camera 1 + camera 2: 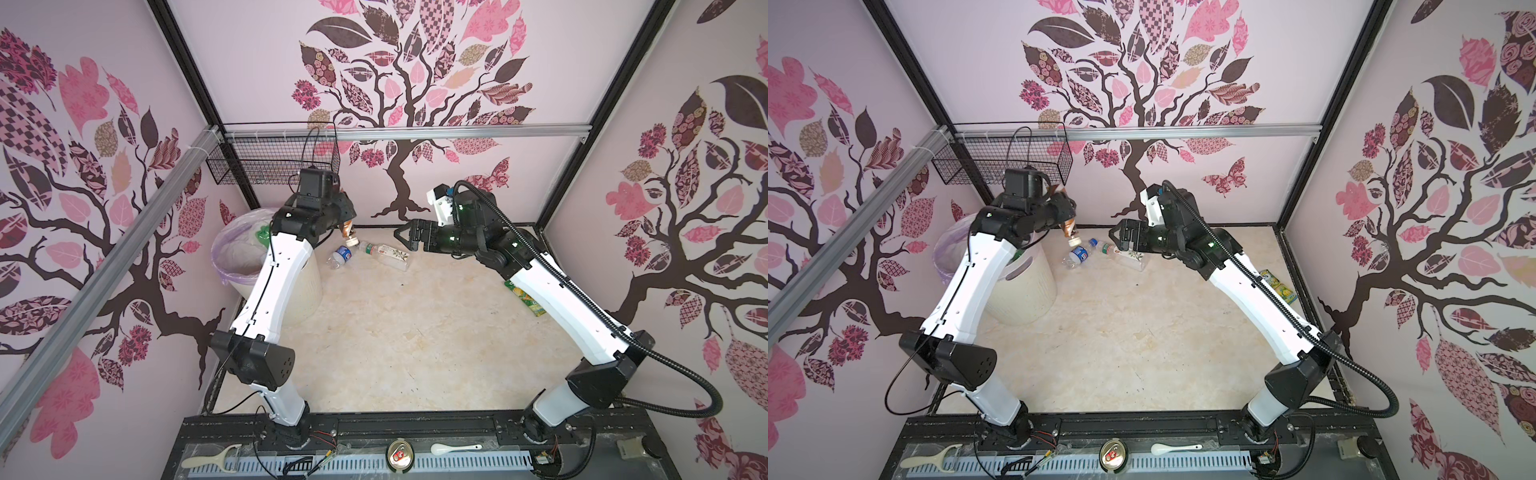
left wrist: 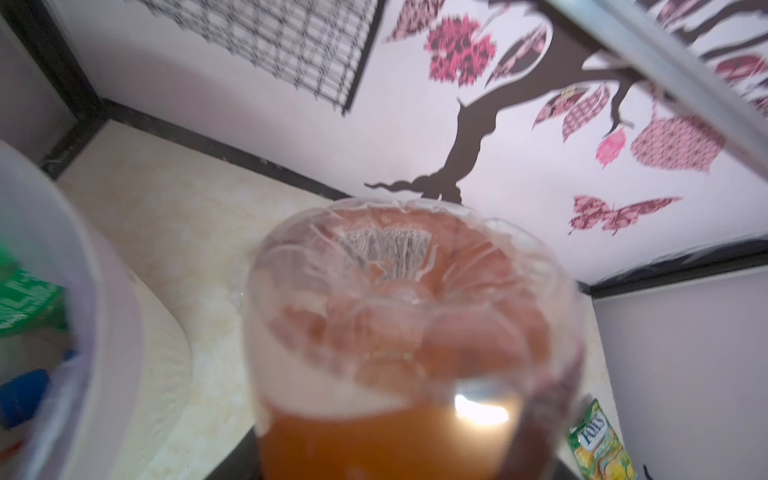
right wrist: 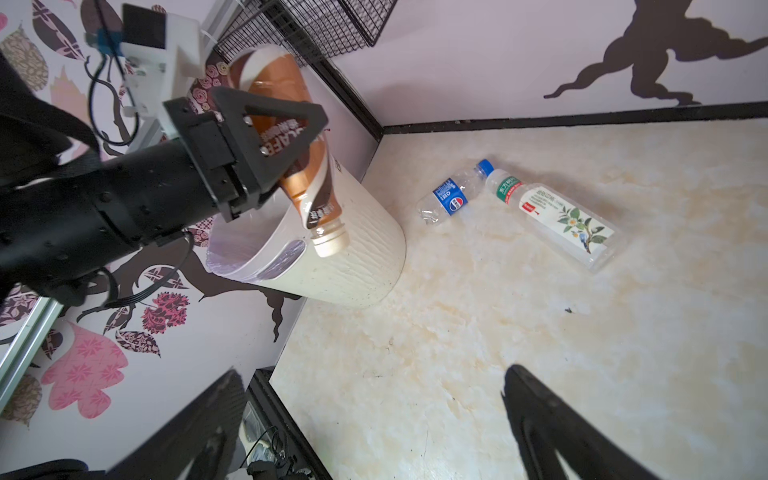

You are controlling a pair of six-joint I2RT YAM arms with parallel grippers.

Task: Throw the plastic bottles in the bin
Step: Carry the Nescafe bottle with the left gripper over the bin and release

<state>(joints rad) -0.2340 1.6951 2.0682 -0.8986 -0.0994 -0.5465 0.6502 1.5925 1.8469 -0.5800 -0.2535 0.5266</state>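
Observation:
My left gripper (image 1: 345,220) (image 3: 291,137) is shut on a brown bottle (image 1: 348,231) (image 1: 1068,227) (image 3: 309,183), held cap down in the air just beside the far right rim of the bin (image 1: 307,291) (image 1: 1025,299) (image 3: 357,257). In the left wrist view the bottle's base (image 2: 407,332) fills the middle and hides the jaws. Two bottles lie on the floor at the back: a clear one with a blue label (image 1: 341,255) (image 3: 451,199) and a white-labelled one (image 1: 388,254) (image 3: 561,220). My right gripper (image 1: 401,237) (image 3: 372,372) hangs open and empty near them.
A green bottle (image 1: 262,233) (image 2: 25,303) lies inside the bin. A green-yellow snack packet (image 1: 524,299) (image 2: 598,444) lies by the right wall. A black wire basket (image 1: 270,162) hangs at the back left. A peeler (image 1: 216,457), a can (image 1: 400,455) and a spoon (image 1: 453,449) rest on the front ledge.

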